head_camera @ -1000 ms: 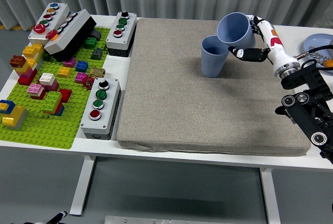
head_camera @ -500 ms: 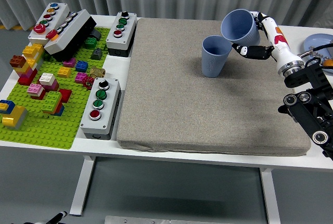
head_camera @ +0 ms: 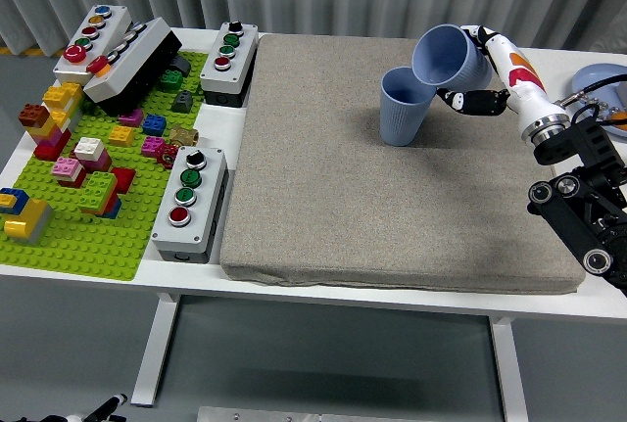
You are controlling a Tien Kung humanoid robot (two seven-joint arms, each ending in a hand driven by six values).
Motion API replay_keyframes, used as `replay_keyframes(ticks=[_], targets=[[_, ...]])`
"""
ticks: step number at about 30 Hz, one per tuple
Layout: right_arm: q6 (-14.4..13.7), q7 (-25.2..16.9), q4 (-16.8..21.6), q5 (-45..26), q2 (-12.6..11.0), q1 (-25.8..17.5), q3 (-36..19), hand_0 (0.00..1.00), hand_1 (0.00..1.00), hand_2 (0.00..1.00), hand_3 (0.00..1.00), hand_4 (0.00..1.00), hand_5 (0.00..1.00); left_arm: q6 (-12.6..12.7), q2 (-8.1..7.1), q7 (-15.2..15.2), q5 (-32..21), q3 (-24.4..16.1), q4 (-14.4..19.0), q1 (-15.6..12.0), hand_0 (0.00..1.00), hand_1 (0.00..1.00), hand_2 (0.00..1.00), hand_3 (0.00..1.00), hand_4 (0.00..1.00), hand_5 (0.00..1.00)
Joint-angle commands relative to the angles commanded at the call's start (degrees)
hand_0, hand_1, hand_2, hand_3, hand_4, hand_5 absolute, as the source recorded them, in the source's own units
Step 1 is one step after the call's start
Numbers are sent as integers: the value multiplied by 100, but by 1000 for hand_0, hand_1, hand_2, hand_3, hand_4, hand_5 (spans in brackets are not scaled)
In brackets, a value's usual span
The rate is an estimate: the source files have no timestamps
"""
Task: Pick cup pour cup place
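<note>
Right hand (head_camera: 485, 74): fingers (head_camera: 460, 100) wrapped around the tilted blue cup (head_camera: 449, 55), mouth angled down-left of the fingers, over the standing blue cup (head_camera: 403, 106) on the grey mat (head_camera: 392, 207). Risk: rims nearly touching, so the standing cup could be knocked over or the pour missed.

Two matte blue-grey cups sit toward the far right of the grey mat. The standing cup (head_camera: 404, 106) is upright on the mat, tapering toward its base, its open mouth facing up. The held cup (head_camera: 450, 56) is raised just behind and to the right of it, tipped so its mouth faces left and toward the camera, its lower rim just over the standing cup's rim and possibly touching it; whether either holds anything cannot be made out.
</note>
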State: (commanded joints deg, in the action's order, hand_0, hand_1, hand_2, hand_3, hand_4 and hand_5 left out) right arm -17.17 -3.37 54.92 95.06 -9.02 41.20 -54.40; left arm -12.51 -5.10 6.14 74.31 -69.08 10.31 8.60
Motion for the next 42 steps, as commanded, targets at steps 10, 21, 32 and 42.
replay_keyframes(ticks=[10, 21, 32, 42], targets=[[-6, -25, -203, -53, -52, 129, 15, 730, 603, 485, 540, 684, 76, -1, -7, -5, -1, 4, 0, 18, 832, 840, 915, 814, 635, 998], [-25, -22, -357, 55, -18, 221, 154, 730, 604, 484, 540, 684, 76, 1, -11, -2, 13, -6, 0, 42, 831, 841, 915, 814, 635, 998], [-55, 18, -390, 259, -2, 320, 222, 733, 604, 483, 536, 682, 77, -1, -17, 1, 15, -7, 0, 54, 832, 841, 916, 814, 635, 998], [-105, 39, -421, 648, -1, 371, 317, 731, 604, 481, 534, 680, 75, -3, -20, 5, 15, -8, 0, 40, 832, 841, 915, 814, 636, 998]])
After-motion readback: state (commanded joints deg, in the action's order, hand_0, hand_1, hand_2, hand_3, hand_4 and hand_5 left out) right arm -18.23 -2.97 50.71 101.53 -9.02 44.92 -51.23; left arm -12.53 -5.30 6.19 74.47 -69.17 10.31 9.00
